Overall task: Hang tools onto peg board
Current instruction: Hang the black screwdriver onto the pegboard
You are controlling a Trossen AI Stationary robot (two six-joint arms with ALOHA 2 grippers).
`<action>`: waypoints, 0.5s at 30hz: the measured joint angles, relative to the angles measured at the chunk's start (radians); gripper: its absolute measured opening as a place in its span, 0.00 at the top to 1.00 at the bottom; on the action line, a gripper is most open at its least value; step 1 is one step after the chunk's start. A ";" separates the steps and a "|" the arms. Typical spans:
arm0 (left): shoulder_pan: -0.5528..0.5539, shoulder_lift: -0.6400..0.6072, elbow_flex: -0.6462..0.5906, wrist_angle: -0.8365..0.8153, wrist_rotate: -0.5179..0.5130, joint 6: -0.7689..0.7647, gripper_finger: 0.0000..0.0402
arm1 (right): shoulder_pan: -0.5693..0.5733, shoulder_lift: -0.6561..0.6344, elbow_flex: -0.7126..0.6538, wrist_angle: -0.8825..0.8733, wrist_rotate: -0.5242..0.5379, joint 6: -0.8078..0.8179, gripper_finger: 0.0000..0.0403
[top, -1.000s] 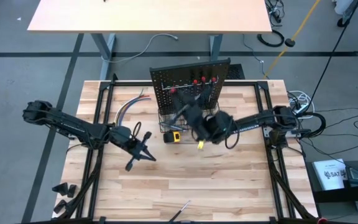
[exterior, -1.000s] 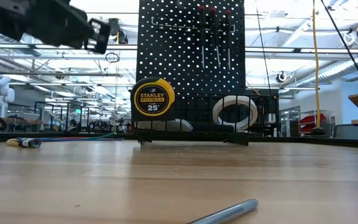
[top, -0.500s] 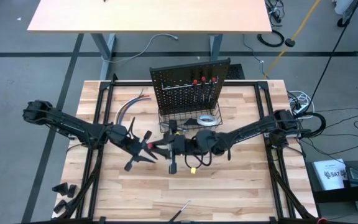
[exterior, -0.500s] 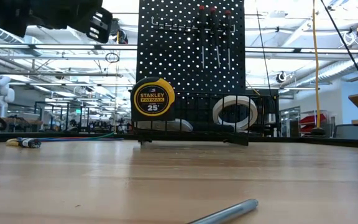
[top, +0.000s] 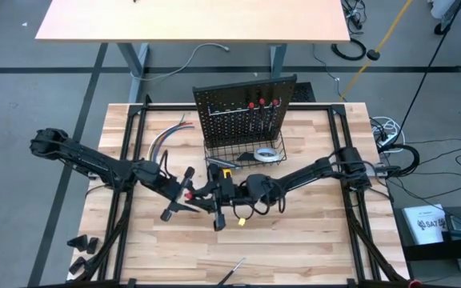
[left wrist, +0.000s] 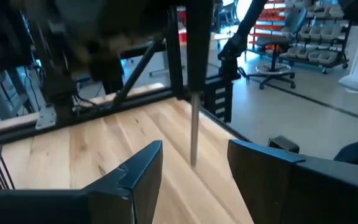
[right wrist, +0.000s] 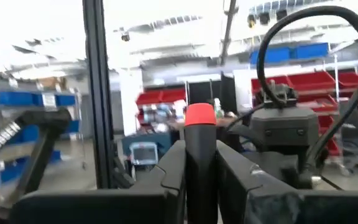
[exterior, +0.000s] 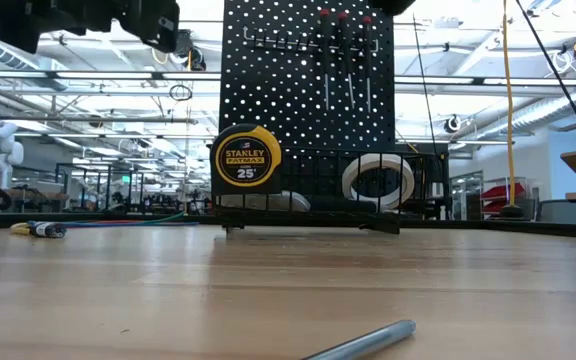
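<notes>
The black peg board [top: 242, 108] stands upright at the table's far side, with three red-ended screwdrivers [exterior: 343, 50] hanging on it. In the wire basket [top: 214, 148] along its foot are a white tape roll [exterior: 378, 180] and a yellow-black tape measure [exterior: 246, 158]. My right gripper [right wrist: 199, 146] is shut on another screwdriver [right wrist: 199, 115] over the table's middle [top: 202, 192]. My left gripper [left wrist: 194, 149] is open, one finger on each side of that screwdriver's shaft [left wrist: 193, 130] without touching it. A further screwdriver [top: 232, 272] lies flat near the front edge. My right gripper pinches the screwdriver's dark handle [right wrist: 199, 162] between its two fingers, just below the red end. The fingers come about level from the table's right and lie across the handle. The screwdriver stands roughly upright, red end up and shaft down, clear of the table.
A bundle of coloured cables [top: 162, 140] lies at the far left of the table. Black frame rails [top: 130, 160] run along the table's left and right sides. Bare wood [top: 294, 240] lies between the grippers and the front edge.
My right gripper, shut on the screwdriver, has come away from the peg board toward the table's near left, sinking and rolling, and has reached my left gripper. My left gripper has opened, and the shaft now stands between its fingers.
</notes>
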 joint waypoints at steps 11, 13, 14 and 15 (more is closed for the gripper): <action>-0.011 0.000 0.000 0.073 0.046 -0.009 0.53 | -0.026 0.058 -0.001 0.163 0.009 0.000 0.88; -0.011 0.000 0.000 0.080 0.045 -0.010 0.53 | -0.026 0.058 -0.001 0.179 0.013 -0.013 0.88; -0.011 0.000 0.000 0.081 0.045 -0.010 0.53 | -0.026 0.058 -0.001 0.186 0.015 -0.014 0.88; -0.011 0.000 0.000 0.083 0.046 -0.010 0.53 | -0.026 0.058 -0.001 0.193 0.016 -0.013 0.88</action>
